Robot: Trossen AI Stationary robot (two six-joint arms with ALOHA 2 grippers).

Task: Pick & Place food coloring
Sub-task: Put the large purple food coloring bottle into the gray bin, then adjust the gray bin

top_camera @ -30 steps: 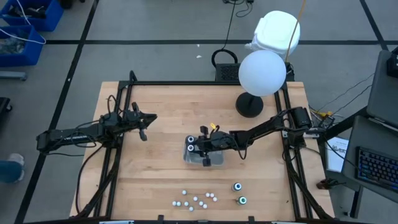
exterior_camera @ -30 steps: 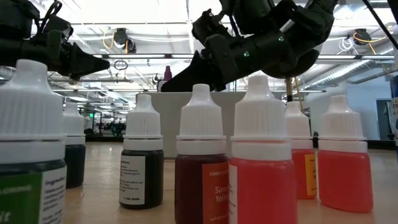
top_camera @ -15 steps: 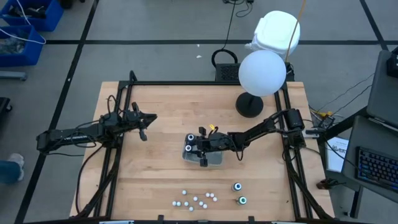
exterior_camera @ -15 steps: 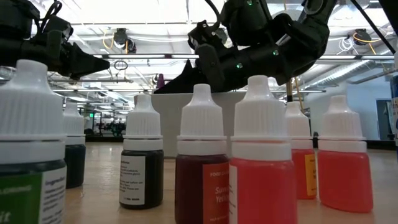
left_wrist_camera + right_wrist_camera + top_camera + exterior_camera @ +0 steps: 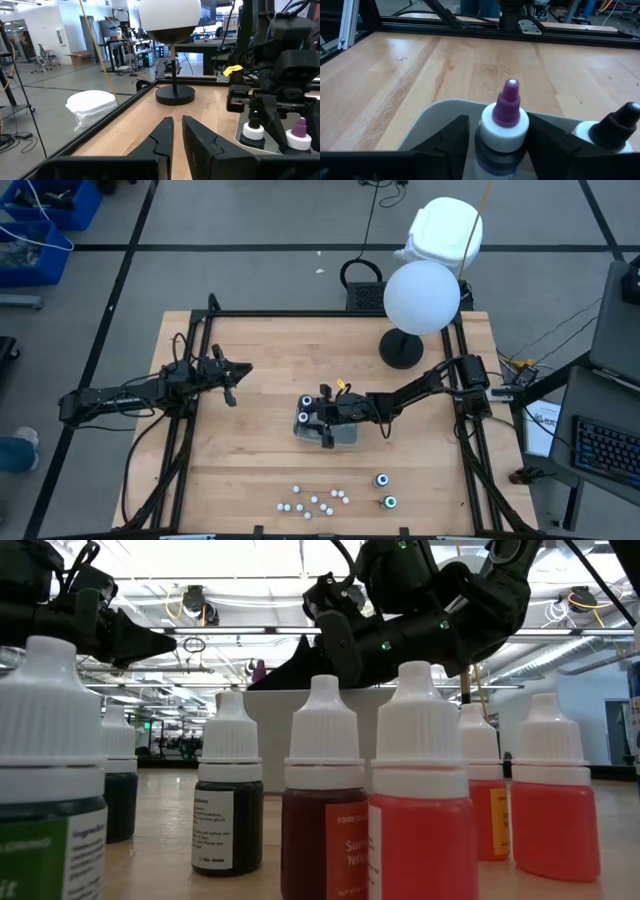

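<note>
Two food coloring bottles stand in the clear tray (image 5: 340,434) at mid-table: one purple-tipped bottle (image 5: 504,121) and one black-tipped bottle (image 5: 611,134) beside it. Two more ringed bottles (image 5: 382,480) sit apart near the front right of the table, one blue-ringed, one green-ringed (image 5: 390,502). A loose cluster of small white-capped dropper bottles (image 5: 315,501) lies at the front edge — about eleven, hard to count exactly.

The right gripper (image 5: 497,137) is down over the tray, fingers spread either side of the purple-tipped bottle with a gap showing on each side — released, not squeezing it. The left gripper (image 5: 177,135) waits over the table's left side, fingers nearly together, holding nothing.
</note>
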